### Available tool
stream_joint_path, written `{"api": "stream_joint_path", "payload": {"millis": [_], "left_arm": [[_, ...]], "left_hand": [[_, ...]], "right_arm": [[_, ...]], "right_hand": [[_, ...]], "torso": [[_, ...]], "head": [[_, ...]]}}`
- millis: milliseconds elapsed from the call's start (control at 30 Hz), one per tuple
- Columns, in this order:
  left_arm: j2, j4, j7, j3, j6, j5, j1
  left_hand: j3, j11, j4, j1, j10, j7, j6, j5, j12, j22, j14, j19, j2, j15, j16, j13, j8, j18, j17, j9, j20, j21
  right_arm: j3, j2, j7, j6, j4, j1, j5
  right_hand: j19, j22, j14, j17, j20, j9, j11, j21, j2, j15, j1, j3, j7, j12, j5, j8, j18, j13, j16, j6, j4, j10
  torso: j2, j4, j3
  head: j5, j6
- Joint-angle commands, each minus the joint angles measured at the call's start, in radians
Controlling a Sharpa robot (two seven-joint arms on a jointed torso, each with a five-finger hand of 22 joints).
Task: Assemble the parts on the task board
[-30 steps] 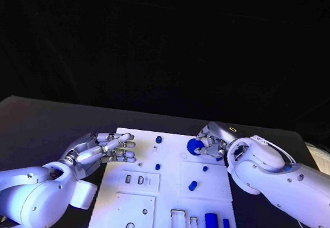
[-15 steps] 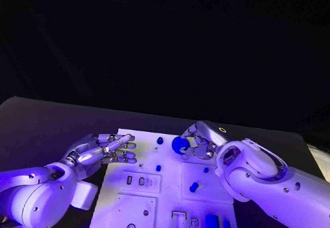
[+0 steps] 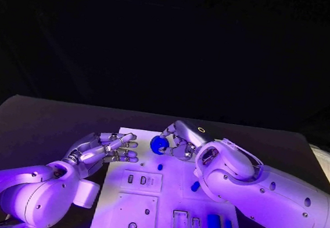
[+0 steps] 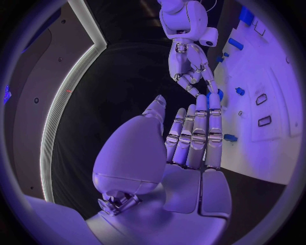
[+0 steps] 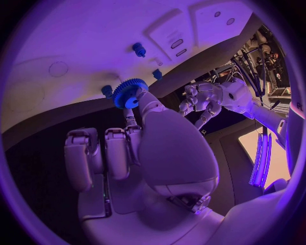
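**Gear held over the far edge of the board**

Head view: the right hand pinches a blue gear above the far left part of the task board; its arm hides the board's right side. The left hand hovers at the board's left edge, fingers apart, holding nothing.

Left wrist view: its fingers lie straight and empty.

Right wrist view: the gear's teeth show; fingertips partly cover it.

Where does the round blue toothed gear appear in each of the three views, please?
Head view: the round blue toothed gear is held by the right robot hand over the far part of the white task board.
Left wrist view: a blue bit at that hand's fingertips, probably the gear.
Right wrist view: the gear is at the fingertips.
Shared landmark: the task board.
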Motion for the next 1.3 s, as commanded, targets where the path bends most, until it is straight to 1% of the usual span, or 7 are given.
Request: {"api": "stream_joint_path", "payload": {"millis": [33, 400, 567, 667, 967, 1100, 1300], "left_arm": [[0.003, 0.0, 0.006, 0.001, 0.021, 0.001, 0.001], [0.004, -0.001, 0.005, 0.001, 0.021, 0.001, 0.001], [0.003, -0.001, 0.004, 0.001, 0.021, 0.001, 0.001], [0.003, -0.001, 0.004, 0.001, 0.021, 0.001, 0.001], [0.002, -0.001, 0.003, 0.001, 0.022, 0.001, 0.001], [0.002, -0.001, 0.002, 0.001, 0.022, 0.001, 0.001], [0.0, -0.001, 0.002, 0.001, 0.022, 0.001, 0.001]], "left_hand": [[0.0, 0.003, -0.004, 0.003, -0.001, 0.005, -0.001, -0.006, -0.006, -0.001, 0.001, 0.002, 0.006, 0.005, -0.004, -0.001, -0.004, 0.009, 0.001, -0.001, 0.001, -0.001], [0.0, 0.003, -0.004, 0.003, -0.001, 0.005, -0.001, -0.006, -0.006, -0.001, 0.001, 0.002, 0.006, 0.005, -0.004, -0.001, -0.004, 0.009, 0.001, -0.001, 0.001, -0.001], [0.0, 0.003, -0.004, 0.003, -0.001, 0.005, -0.001, -0.006, -0.006, -0.001, 0.001, 0.002, 0.006, 0.005, -0.004, -0.001, -0.004, 0.009, 0.001, -0.001, 0.001, -0.001], [0.0, 0.003, -0.004, 0.003, -0.001, 0.005, -0.001, -0.006, -0.006, -0.001, 0.001, 0.002, 0.006, 0.005, -0.004, -0.001, -0.004, 0.009, 0.001, -0.001, 0.001, -0.001], [0.0, 0.003, -0.004, 0.003, -0.001, 0.005, -0.001, -0.006, -0.006, -0.001, 0.001, 0.002, 0.006, 0.005, -0.004, -0.001, -0.004, 0.009, 0.001, -0.001, 0.001, -0.001], [0.0, 0.003, -0.004, 0.003, -0.001, 0.005, -0.001, -0.006, -0.006, -0.001, 0.001, 0.002, 0.006, 0.005, -0.004, -0.001, -0.004, 0.009, 0.001, -0.001, 0.001, -0.001], [0.0, 0.003, -0.004, 0.003, -0.001, 0.005, -0.001, -0.006, -0.006, -0.001, 0.001, 0.002, 0.006, 0.005, -0.004, -0.001, -0.004, 0.009, 0.001, -0.001, 0.001, -0.001]], "right_arm": [[-0.002, 0.016, 0.004, 0.023, -0.016, -0.005, -0.018], [-0.006, 0.044, -0.008, 0.053, -0.059, -0.01, -0.025], [-0.008, 0.052, -0.017, 0.053, -0.074, -0.011, -0.032], [-0.009, 0.059, -0.02, 0.052, -0.081, -0.011, -0.035], [-0.012, 0.066, -0.025, 0.057, -0.092, -0.01, -0.038], [-0.013, 0.063, -0.023, 0.055, -0.089, -0.01, -0.038], [-0.013, 0.034, -0.016, 0.027, -0.064, -0.013, -0.031]], "right_hand": [[0.058, 0.195, 0.063, 0.028, -0.006, 0.017, -0.003, 0.006, 0.003, -0.005, -0.006, 0.012, -0.022, -0.004, 0.004, 0.005, -0.011, 0.115, 0.005, 0.032, 0.005, 0.035], [0.056, 0.193, 0.061, 0.018, -0.005, 0.016, 0.001, 0.005, -0.003, -0.002, -0.018, 0.015, -0.018, -0.02, -0.001, -0.003, -0.01, 0.106, 0.0, 0.025, 0.006, 0.027], [0.054, 0.19, 0.06, 0.015, 0.0, 0.01, 0.01, 0.004, -0.012, 0.004, -0.036, 0.017, -0.007, -0.057, -0.01, -0.025, -0.009, 0.082, -0.002, 0.0, 0.01, 0.01], [0.052, 0.188, 0.06, 0.016, 0.006, 0.004, 0.02, 0.003, -0.023, 0.012, -0.051, 0.015, 0.005, -0.094, -0.027, -0.038, -0.009, 0.058, -0.002, -0.03, 0.014, -0.007], [0.046, 0.181, 0.06, 0.024, 0.031, -0.019, 0.047, -0.001, -0.055, 0.037, -0.101, -0.024, 0.033, -0.227, -0.034, -0.039, -0.007, -0.028, 0.001, -0.17, 0.042, -0.067], [0.045, 0.18, 0.06, 0.027, 0.036, -0.017, 0.05, -0.001, -0.064, 0.041, -0.121, -0.047, 0.036, -0.237, -0.03, -0.036, -0.007, -0.035, 0.002, -0.177, 0.064, -0.071], [0.047, 0.183, 0.061, 0.034, 0.037, -0.012, 0.047, 0.0, -0.059, 0.039, -0.134, -0.064, 0.031, -0.225, -0.008, -0.029, -0.007, -0.027, 0.005, -0.154, 0.089, -0.063]], "torso": [[0.0, 0.0002, -0.0002], [-0.001, -0.0017, 0.0016], [-0.001, -0.0017, 0.0016], [0.0, -0.0009, 0.0016], [0.0, -0.0013, 0.0013], [-0.001, -0.001, 0.001], [0.0, -0.0005, 0.0022]], "head": [[0.002, -0.003], [0.004, -0.007], [0.003, -0.007], [0.003, -0.006], [0.002, -0.005], [0.002, -0.005], [0.002, -0.006]]}}
